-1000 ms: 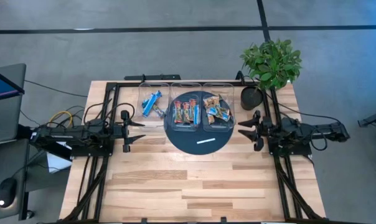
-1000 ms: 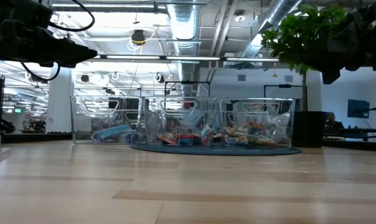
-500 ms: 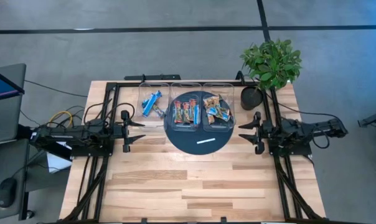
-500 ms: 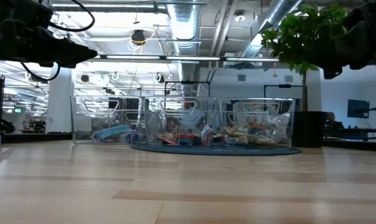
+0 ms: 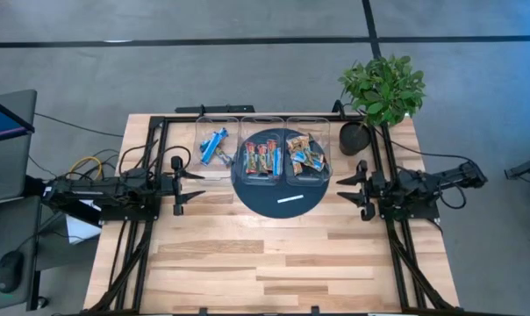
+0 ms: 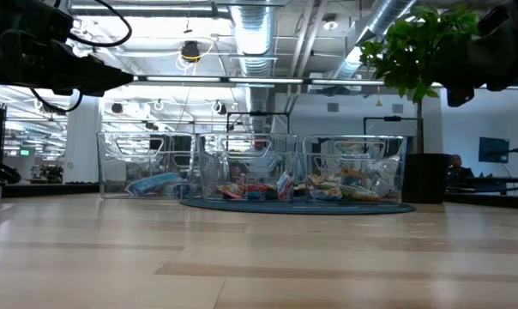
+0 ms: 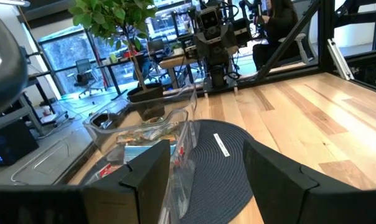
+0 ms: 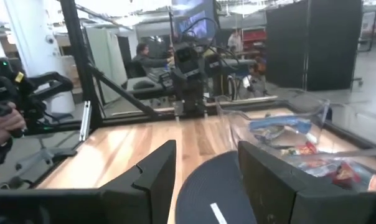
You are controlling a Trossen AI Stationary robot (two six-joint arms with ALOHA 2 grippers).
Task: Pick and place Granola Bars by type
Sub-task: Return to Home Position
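Note:
Three clear bins stand side by side at the table's far side, partly on a dark round mat point(image 5: 278, 197). The left bin point(image 5: 214, 145) holds blue Granola Bars, the middle bin point(image 5: 261, 158) red-dark ones, and the right bin point(image 5: 305, 154) orange-brown ones. My left gripper point(image 5: 200, 184) hangs level above the table left of the bins, open, with nothing between its fingers point(image 7: 157, 168). My right gripper point(image 5: 340, 189) hangs level right of the mat, also open and holding nothing point(image 8: 154, 171). In the low view both show only at the top corners.
A thin white strip point(image 5: 290, 199) lies on the mat's near part. A potted plant point(image 5: 383, 88) with a dark pot point(image 5: 354, 137) stands at the far right corner, close to my right arm. Bare wood point(image 5: 265, 263) fills the near half. People sit beyond the table point(image 8: 144, 59).
My right arm has swung a little about its base, so its gripper has turned slightly toward the table's near edge and shifted a touch that way. The bars and bins lie as before.

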